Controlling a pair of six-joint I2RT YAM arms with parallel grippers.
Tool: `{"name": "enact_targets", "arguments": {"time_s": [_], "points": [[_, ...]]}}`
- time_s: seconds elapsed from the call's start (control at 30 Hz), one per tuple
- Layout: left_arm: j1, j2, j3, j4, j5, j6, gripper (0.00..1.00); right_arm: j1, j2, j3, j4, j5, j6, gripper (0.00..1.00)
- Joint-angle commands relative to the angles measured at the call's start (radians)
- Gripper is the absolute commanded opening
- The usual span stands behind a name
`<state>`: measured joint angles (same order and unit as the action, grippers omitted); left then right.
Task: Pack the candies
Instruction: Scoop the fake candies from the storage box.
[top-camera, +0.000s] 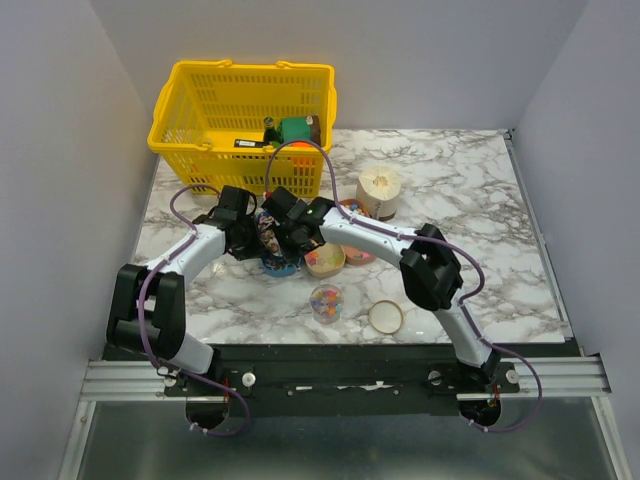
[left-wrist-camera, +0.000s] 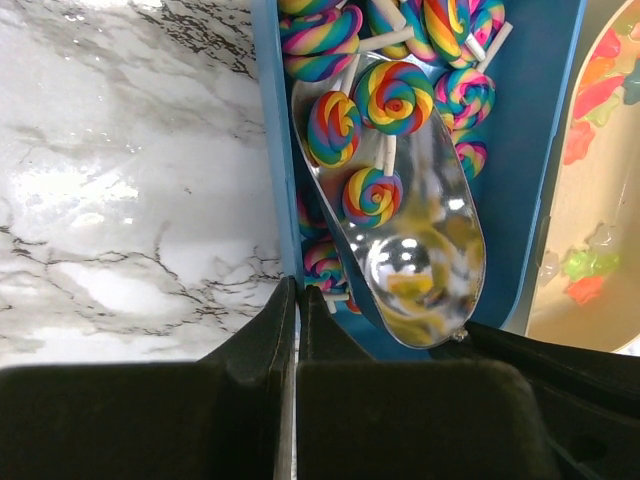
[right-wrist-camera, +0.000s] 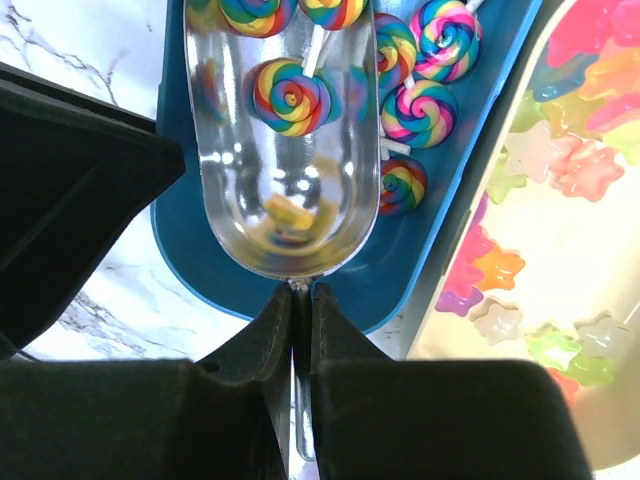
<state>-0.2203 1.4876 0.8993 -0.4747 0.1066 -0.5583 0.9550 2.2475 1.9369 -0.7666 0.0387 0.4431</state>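
Observation:
Rainbow swirl lollipops (left-wrist-camera: 395, 97) lie in a blue tray (left-wrist-camera: 520, 150) near the table's middle (top-camera: 280, 266). My right gripper (right-wrist-camera: 300, 295) is shut on the handle of a shiny metal scoop (right-wrist-camera: 290, 200), whose bowl rests in the tray with three lollipops (right-wrist-camera: 292, 97) inside it. My left gripper (left-wrist-camera: 297, 300) is shut on the tray's left rim. Small star-shaped candies (right-wrist-camera: 560, 160) in pink, orange, green and white fill a beige oval tray beside the blue one. A small clear jar (top-camera: 326, 300) of multicoloured candies stands nearer the front.
A yellow basket (top-camera: 240, 110) with goods sits at the back left. A pale round box (top-camera: 380, 190) stands behind two oval trays (top-camera: 325, 260). A round lid (top-camera: 385, 316) lies right of the jar.

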Motion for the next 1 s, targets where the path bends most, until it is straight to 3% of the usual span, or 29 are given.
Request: {"name": "enact_targets", "arguments": {"time_s": [0.0,0.2,0.53,0.7,0.8,0.97], "points": [[-0.005,0.000,0.030,-0.064,0.002,0.001,0.03,-0.019,-0.023,-0.036,-0.051,0.156,-0.015,0.01],[-0.005,-0.006,0.035,-0.065,-0.001,0.001,0.06,-0.016,-0.057,-0.052,-0.051,0.165,-0.018,0.01],[-0.007,-0.012,0.044,-0.068,-0.001,0.001,0.22,-0.009,-0.095,-0.104,-0.017,0.179,-0.047,0.01],[-0.005,-0.012,0.046,-0.065,0.005,0.005,0.24,-0.004,-0.091,-0.098,-0.005,0.159,-0.050,0.01],[-0.005,-0.009,0.044,-0.064,0.010,0.009,0.22,-0.004,-0.053,-0.043,-0.029,0.126,-0.031,0.01],[-0.005,0.002,0.038,-0.067,0.018,0.018,0.19,-0.007,0.069,0.204,-0.255,0.037,0.063,0.01]]}}
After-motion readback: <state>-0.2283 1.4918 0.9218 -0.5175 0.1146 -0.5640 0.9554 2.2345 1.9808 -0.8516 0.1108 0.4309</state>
